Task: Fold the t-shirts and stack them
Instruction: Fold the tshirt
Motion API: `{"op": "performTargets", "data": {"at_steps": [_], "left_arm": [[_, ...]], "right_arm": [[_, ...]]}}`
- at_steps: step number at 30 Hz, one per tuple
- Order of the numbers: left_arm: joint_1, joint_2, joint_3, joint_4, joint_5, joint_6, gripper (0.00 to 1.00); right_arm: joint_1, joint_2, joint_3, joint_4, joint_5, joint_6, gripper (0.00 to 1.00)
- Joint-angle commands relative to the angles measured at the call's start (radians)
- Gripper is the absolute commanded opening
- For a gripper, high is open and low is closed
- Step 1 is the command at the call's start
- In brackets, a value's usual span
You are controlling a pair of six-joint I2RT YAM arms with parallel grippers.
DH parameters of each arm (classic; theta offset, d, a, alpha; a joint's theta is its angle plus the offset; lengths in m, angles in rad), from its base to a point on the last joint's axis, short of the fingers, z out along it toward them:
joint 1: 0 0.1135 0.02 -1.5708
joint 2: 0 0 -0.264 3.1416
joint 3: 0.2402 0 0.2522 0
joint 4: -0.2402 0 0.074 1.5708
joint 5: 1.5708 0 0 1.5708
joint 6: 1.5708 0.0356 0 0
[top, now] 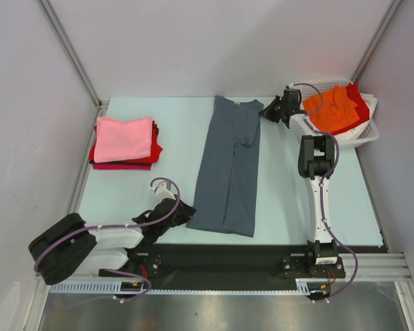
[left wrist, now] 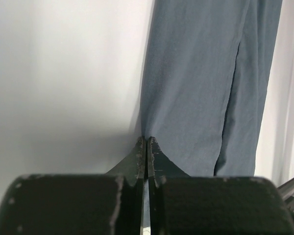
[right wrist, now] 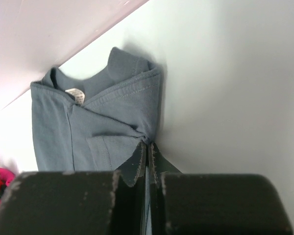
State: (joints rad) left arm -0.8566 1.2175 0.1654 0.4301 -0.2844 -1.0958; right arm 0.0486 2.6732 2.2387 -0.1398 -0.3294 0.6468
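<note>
The slate blue-grey cotton t-shirt [top: 231, 165] [left wrist: 201, 83] [right wrist: 98, 122] is lying flat mid-way across the pale desk [top: 159, 186], folded lengthwise into a long narrow strip, with the collar at the far end and the hem at the near end. The left end effector [top: 185, 210] [left wrist: 147, 142] is sitting at the near-left hem corner with its fingers pressed together. Fabric is running right up to the tips, so it is probably pinching that corner, though the wrist view is too tight to be sure. The right end effector [top: 268, 110] [right wrist: 148, 147] is reaching to the far-right corner by the collar, its fingers closed on a bunched bit of shoulder fabric. A small white neck label [right wrist: 74, 94] is showing inside the collar. A folded stack is sitting at the far left of the desk, well apart from the strip: pink cotton t-shirt [top: 124, 138] on top, red cotton t-shirt [top: 155, 148] under it, magenta cotton t-shirt [top: 121, 166] at the bottom. The white plastic lattice basket [top: 362, 134] is standing at the far-right corner, holding a crumpled orange cotton t-shirt [top: 328, 110] with a second red garment [top: 359, 103] lying beside it.
</note>
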Motion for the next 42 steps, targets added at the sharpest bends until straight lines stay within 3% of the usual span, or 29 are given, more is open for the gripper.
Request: {"op": "performTargets", "data": {"at_steps": [1,7,8,9,10,13,14,17,23,28,32,39,42], "left_arm": [[-0.022,-0.084,-0.056,-0.126,0.007,-0.032,0.00],[-0.035,-0.208,-0.110,-0.172,0.007,-0.068,0.03],[-0.035,-0.217,-0.113,-0.171,0.008,-0.065,0.11],[-0.035,-0.222,-0.107,-0.169,0.019,-0.053,0.33],[-0.035,-0.228,-0.099,-0.181,0.022,-0.039,0.44],[-0.033,-0.249,-0.057,-0.270,-0.007,-0.016,0.71],[-0.024,-0.274,-0.050,-0.281,-0.009,-0.010,0.74],[0.034,-0.320,-0.066,-0.286,0.054,0.033,0.76],[0.137,-0.339,-0.066,-0.301,0.168,0.118,0.76],[0.197,-0.311,-0.066,-0.291,0.277,0.157,0.75],[0.203,-0.314,-0.070,-0.298,0.341,0.177,0.75],[0.203,-0.342,-0.073,-0.373,0.387,0.186,0.77],[0.205,-0.380,-0.084,-0.413,0.378,0.195,0.77]], "right_arm": [[0.007,0.013,0.024,-0.009,0.012,0.016,0.00],[0.036,0.016,0.019,-0.011,-0.005,-0.007,0.03],[0.039,0.014,0.019,-0.011,-0.019,-0.016,0.16],[0.042,0.013,0.019,-0.014,-0.023,-0.018,0.28],[0.042,0.007,0.016,-0.018,-0.026,-0.018,0.39],[0.040,-0.058,-0.045,-0.007,-0.045,-0.018,0.48],[0.039,-0.082,-0.072,0.006,-0.045,-0.019,0.49],[0.030,-0.241,-0.269,0.077,-0.056,-0.024,0.51],[0.040,-0.652,-0.874,0.170,0.002,-0.004,0.51],[0.100,-0.907,-1.215,0.046,0.128,0.005,0.49],[0.198,-1.213,-1.520,-0.026,0.206,0.046,0.50],[0.332,-1.729,-1.763,-0.289,0.223,0.195,0.51],[0.424,-1.898,-1.833,-0.305,0.202,0.247,0.56]]}}
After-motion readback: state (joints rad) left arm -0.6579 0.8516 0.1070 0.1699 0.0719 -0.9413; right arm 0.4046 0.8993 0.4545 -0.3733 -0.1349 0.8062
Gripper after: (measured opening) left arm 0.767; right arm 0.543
